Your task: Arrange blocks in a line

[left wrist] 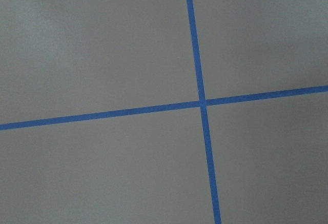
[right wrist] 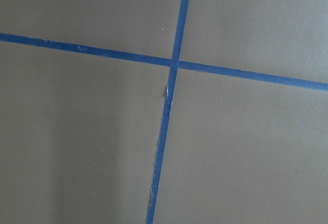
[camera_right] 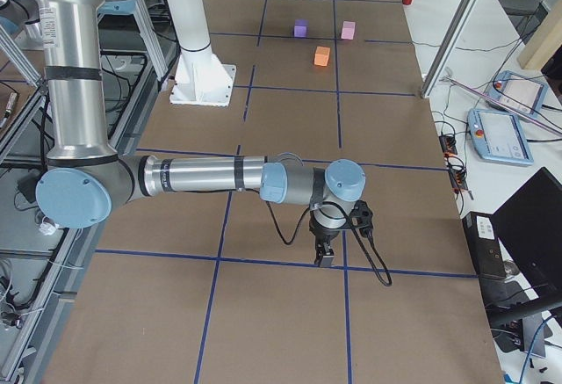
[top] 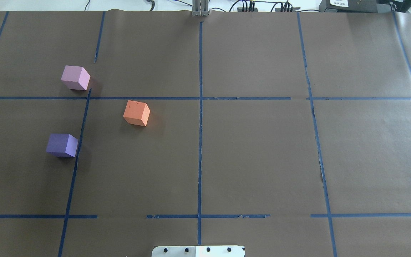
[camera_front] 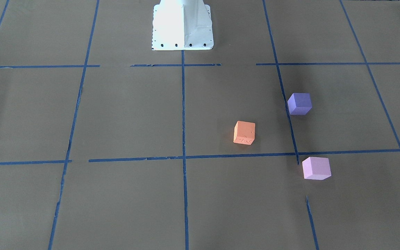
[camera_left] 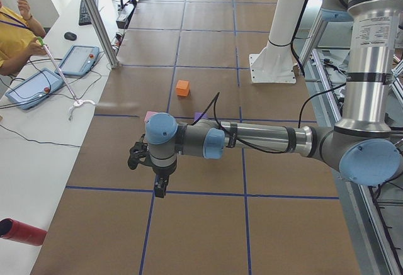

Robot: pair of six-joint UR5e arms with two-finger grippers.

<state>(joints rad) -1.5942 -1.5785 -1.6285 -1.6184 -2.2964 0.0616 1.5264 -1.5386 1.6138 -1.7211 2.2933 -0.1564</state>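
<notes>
The brown paper-covered table (top: 262, 150) is showing in every view, and blue tape lines (top: 200, 142) are cutting it into big squares. I'm holding my left arm (camera_left: 264, 138) out flat over the table, with its wrist hanging above the paper near a tape crossing. My right arm (camera_right: 202, 176) is reaching out the same way at the other end of the table. The left jaws are pointing straight down, and so are the right jaws. Only the side cameras are catching them, so I can't tell whether either pair is spread or pressed together. Both wrist cameras are showing nothing but bare paper and a tape cross.

The white mounting base (camera_front: 182, 26) is sitting at my edge of the table.

Now the blocks, all three lying on my left half, apart from one another and not in a row. The orange block (top: 136, 113) is sitting nearest the centre line. The dark purple block (top: 62, 145) is resting nearer my side, just beside a lengthwise tape line. The pale pink block (top: 75, 77) is lying farthest from me, just past a cross line of tape.
</notes>
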